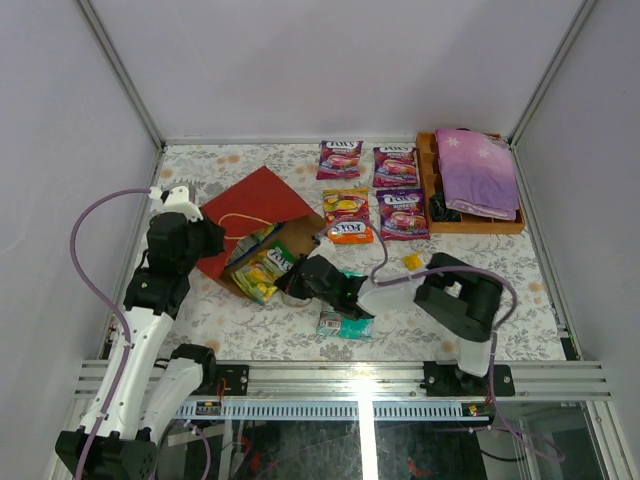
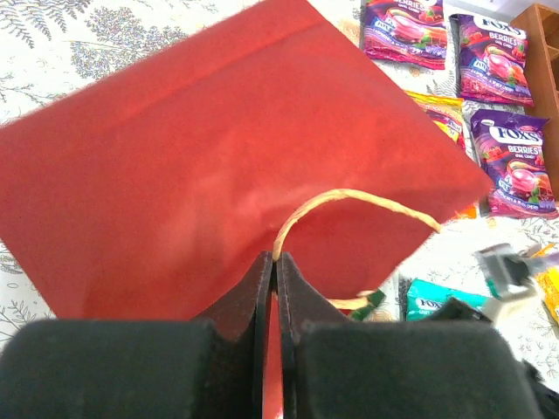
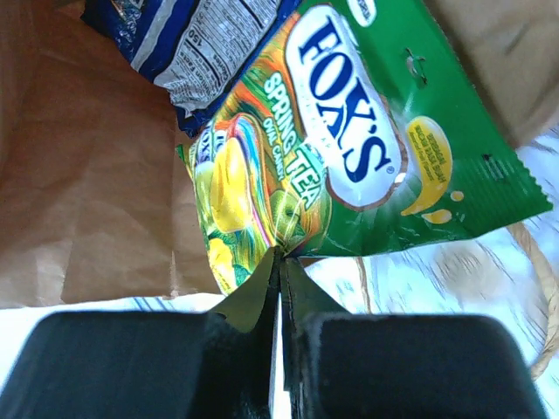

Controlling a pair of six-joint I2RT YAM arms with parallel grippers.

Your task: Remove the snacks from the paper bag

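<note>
- Top view: the red paper bag (image 1: pixel 255 200) lies on the bench (image 1: pixel 235 322), left of centre.
- Left wrist: the left gripper (image 2: pixel 273 262) is clamped on the paper bag's rope handle.
- Right wrist: the right gripper (image 3: pixel 279 260) pinches the green pouch (image 3: pixel 349 148) at the bag's mouth.

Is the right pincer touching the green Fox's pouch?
Touching. In the right wrist view, the right pincer is shut on the lower edge of the green pouch, which is pinched between its closed jaws with no gap.
</note>
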